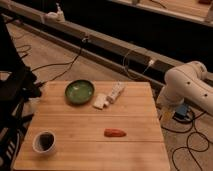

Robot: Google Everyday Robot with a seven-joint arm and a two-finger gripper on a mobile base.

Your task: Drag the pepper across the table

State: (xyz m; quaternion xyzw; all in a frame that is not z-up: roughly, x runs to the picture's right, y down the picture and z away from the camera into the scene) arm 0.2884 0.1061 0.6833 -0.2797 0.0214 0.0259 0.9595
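Observation:
The pepper (114, 132) is a small red-orange tapered piece lying flat on the light wooden table (85, 155), right of centre toward the front. My white arm (187, 85) reaches in from the right, off the table. The gripper (166, 115) hangs at its lower end just beyond the table's right edge, level with the middle of the top. It is well apart from the pepper, to its right and a little farther back, and holds nothing that I can see.
A green bowl (79, 92) sits at the back centre-left. White packets (109, 96) lie right of it. A white cup of dark liquid (44, 141) stands at the front left. Cables run across the floor behind and right of the table. A dark chair (15, 90) stands at left.

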